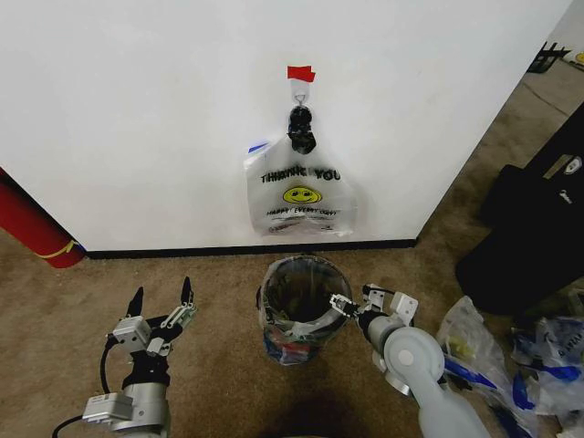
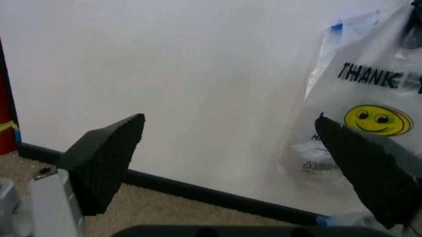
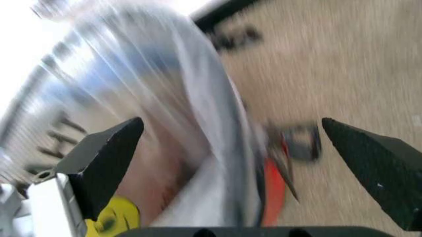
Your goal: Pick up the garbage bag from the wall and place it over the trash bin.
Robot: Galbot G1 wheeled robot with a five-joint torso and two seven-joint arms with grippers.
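Note:
The garbage bag (image 1: 301,193) hangs on the white wall (image 1: 137,109) from a small hook (image 1: 299,89) under a red tape patch (image 1: 300,73); its lettering and yellow smiley face me. The trash bin (image 1: 270,294) stands on the carpet below it, with a translucent plastic liner draped over its rim. My right gripper (image 1: 342,306) is open at the bin's right rim, and the lined rim (image 3: 165,98) sits between its fingers. My left gripper (image 1: 162,297) is open low on the left, apart from the bin, and points at the wall beside the hanging garbage bag (image 2: 359,123).
A large red cylinder (image 1: 32,228) with a yellow band leans at the far left by the black baseboard (image 1: 201,249). Black bags or cases (image 1: 529,228) stand at the right. Loose plastic bags (image 1: 511,351) lie on the carpet beside my right arm.

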